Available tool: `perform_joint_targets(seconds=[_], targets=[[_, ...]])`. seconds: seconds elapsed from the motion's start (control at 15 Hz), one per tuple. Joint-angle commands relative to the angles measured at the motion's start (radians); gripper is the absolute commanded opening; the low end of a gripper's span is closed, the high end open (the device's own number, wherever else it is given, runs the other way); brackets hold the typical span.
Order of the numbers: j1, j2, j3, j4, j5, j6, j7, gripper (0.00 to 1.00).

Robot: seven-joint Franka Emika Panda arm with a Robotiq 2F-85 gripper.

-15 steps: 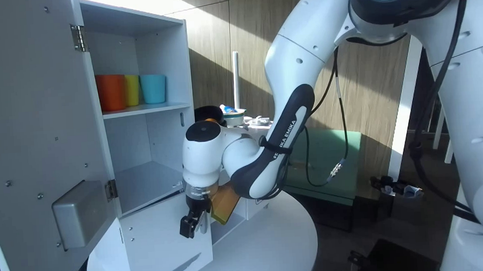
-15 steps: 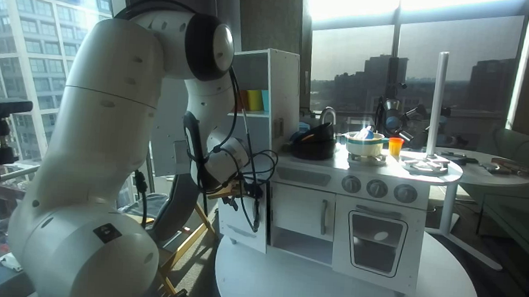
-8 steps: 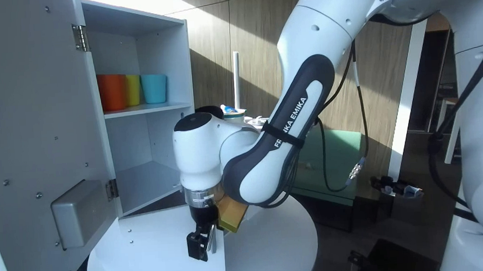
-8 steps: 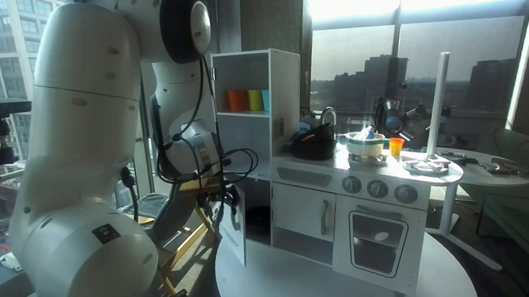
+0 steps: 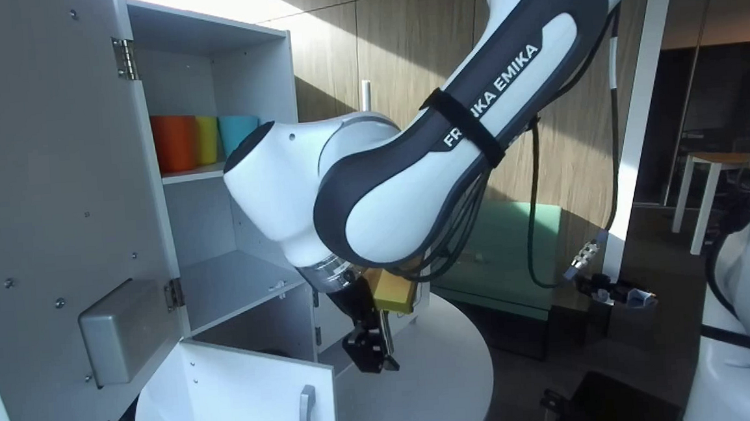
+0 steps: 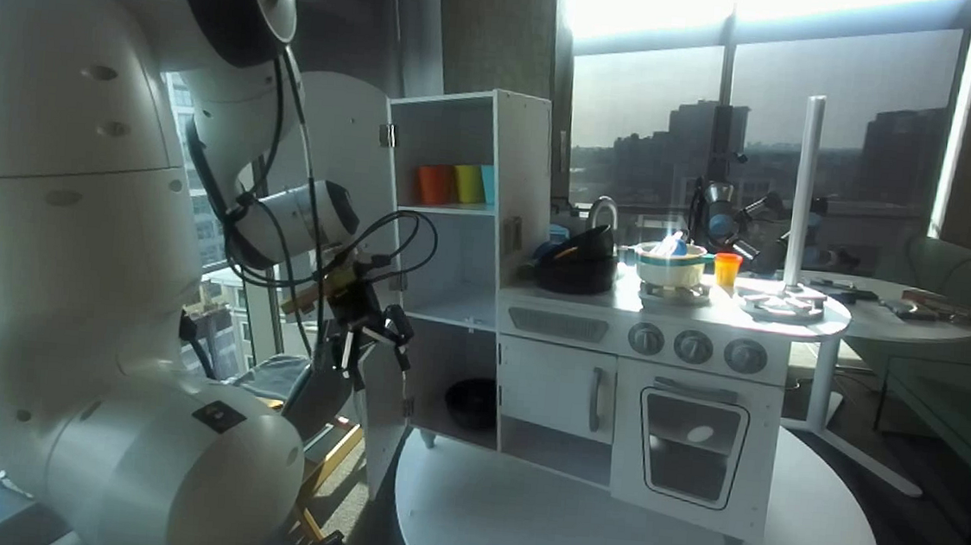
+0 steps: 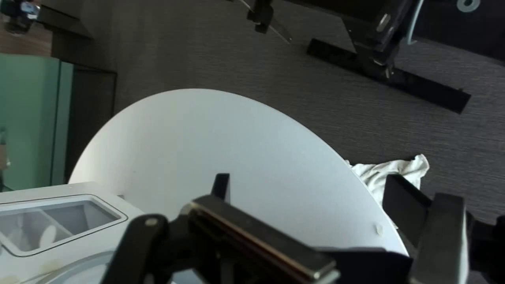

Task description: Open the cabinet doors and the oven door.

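"Tall cabinet door [image 5: 50,224]?"
"Nine o'clock in an exterior view, open."
"Oven door [image 6: 690,462]?"
"Four o'clock in an exterior view, closed."
"Lower cabinet door [image 5: 250,400]?"
"Seven o'clock in an exterior view, open."
"Gripper [image 5: 379,366]?"
"Six o'clock there, fingers [image 7: 405,207] wide apart."

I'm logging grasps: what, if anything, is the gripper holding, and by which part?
Nothing: in the wrist view, the gripper is open, jaws apart, with no object between them.
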Motion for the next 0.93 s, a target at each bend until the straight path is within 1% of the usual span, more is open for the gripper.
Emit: perform_joint_targets(seconds=[0.0, 0.07, 0.2, 0.33, 0.4, 0.47, 0.53, 0.73, 0.87], targets=[[0.024, -0.106, -0.078, -0.022, -0.119, -0.038, -0.007, 1.0], [0.016, -0.118, -0.093, -0.034, -0.186, -0.005, 0.014, 1.0], [-0.006, -0.124, -0.135, -0.058, -0.269, 0.11, 0.079, 1.0], [-0.029, -0.105, -0.184, -0.073, -0.304, 0.256, 0.139, 1.0], [-0.045, -0.08, -0.204, -0.077, -0.332, 0.326, 0.184, 1.0], [-0.062, -0.053, -0.219, -0.075, -0.37, 0.372, 0.251, 1.0], [-0.075, -0.028, -0.231, -0.072, -0.429, 0.418, 0.324, 1.0], [-0.095, 0.044, -0.271, -0.05, -0.628, 0.505, 0.557, 1.0], [-0.099, 0.102, -0.302, -0.023, -0.727, 0.511, 0.662, 1.0]])
